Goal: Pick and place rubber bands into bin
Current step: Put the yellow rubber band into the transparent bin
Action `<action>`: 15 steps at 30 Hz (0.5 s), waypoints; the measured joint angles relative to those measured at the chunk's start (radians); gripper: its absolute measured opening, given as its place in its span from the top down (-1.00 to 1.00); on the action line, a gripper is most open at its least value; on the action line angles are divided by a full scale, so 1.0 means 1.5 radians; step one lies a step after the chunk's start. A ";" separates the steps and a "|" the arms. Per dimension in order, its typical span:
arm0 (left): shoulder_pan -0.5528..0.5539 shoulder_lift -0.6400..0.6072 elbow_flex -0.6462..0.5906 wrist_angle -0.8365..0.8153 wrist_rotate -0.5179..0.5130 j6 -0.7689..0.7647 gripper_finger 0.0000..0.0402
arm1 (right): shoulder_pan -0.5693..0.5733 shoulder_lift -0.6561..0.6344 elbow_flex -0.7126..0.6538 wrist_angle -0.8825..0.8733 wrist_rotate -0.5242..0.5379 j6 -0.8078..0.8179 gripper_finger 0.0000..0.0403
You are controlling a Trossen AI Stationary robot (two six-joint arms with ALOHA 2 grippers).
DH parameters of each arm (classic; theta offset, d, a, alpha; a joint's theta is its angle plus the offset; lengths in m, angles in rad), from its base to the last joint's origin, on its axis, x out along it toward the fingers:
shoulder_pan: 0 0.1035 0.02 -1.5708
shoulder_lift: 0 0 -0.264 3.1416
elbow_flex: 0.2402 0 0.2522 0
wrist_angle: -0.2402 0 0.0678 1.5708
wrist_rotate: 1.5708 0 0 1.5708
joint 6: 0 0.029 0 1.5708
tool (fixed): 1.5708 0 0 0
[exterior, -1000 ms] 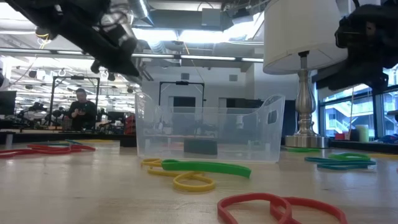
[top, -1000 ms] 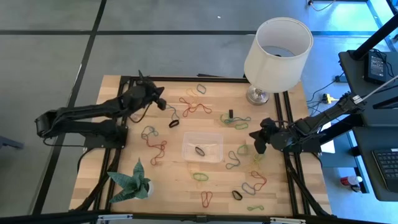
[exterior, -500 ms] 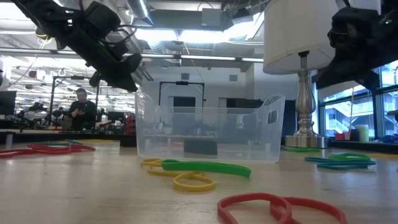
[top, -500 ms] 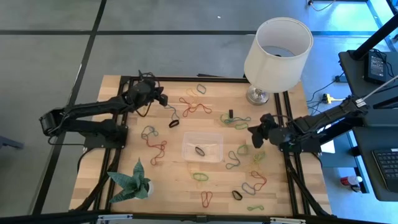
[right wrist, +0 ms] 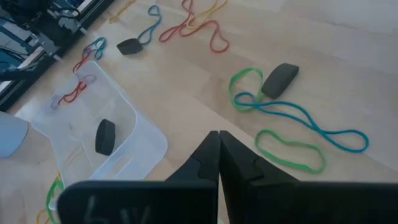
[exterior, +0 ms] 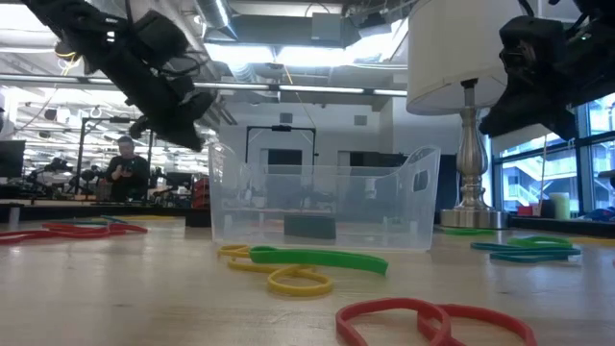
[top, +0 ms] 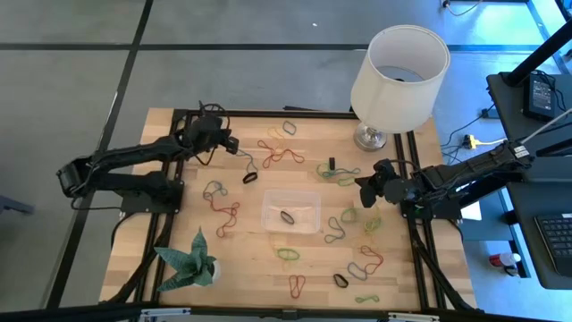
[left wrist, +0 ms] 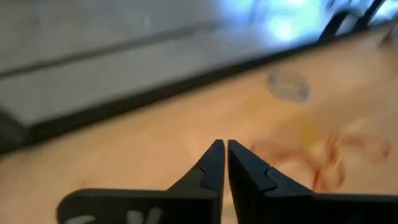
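Since a second before, the left jaws [top: 234,140] had pulled back toward the far-left worktop [top: 161,233] edge, nearly closed and empty; the right jaws [top: 361,183], closed and empty, had edged farther. The bin [top: 290,211] sat mid-worktop between them, bands [top: 281,154] scattered around.

Grey floor [top: 268,54] with dark seams around wood table [top: 161,224]. Open ceiling, strip lights [exterior: 317,91]. Window [exterior: 528,178] right. Person [exterior: 125,168] at far benches.
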 joint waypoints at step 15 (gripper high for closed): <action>0.124 0.172 0.090 -0.323 0.136 0.048 0.28 | 0.000 0.000 0.000 0.004 0.000 0.000 0.96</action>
